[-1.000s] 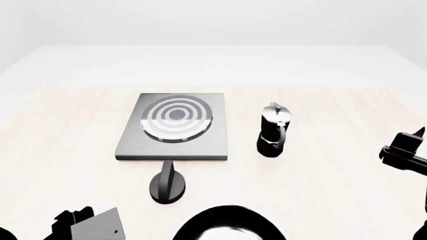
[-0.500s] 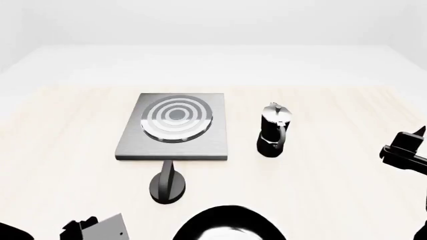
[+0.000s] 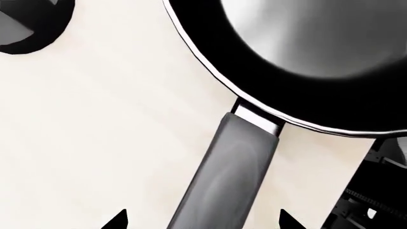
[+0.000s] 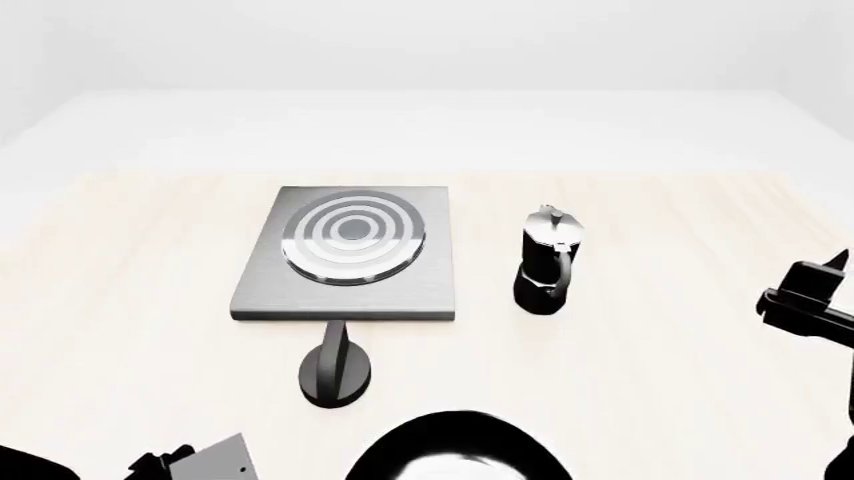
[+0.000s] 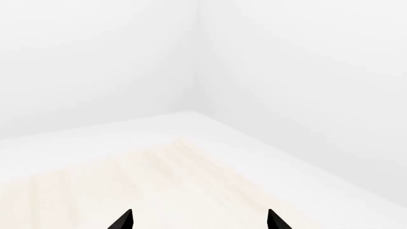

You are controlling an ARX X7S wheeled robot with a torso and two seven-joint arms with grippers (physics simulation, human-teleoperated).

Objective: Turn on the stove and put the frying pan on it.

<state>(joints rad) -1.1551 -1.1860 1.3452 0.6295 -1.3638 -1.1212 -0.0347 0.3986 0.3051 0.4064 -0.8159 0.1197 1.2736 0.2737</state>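
The grey square stove lies mid-table, and its round black knob with a ridge sits just in front of it. The knob also shows in the left wrist view. The black frying pan is at the near edge, partly cut off by the frame. In the left wrist view the pan fills the upper right of the frame and its long handle runs between my open left gripper's tips without visible contact. The left gripper also shows low in the head view. My right gripper is open and empty at the far right.
A black-and-silver moka pot stands right of the stove. The pale wooden table ends at white walls behind. The right wrist view shows only the table's far corner.
My left gripper has moved lower in the head view, towards the near edge beside the pan. The right gripper and the objects have hardly moved.
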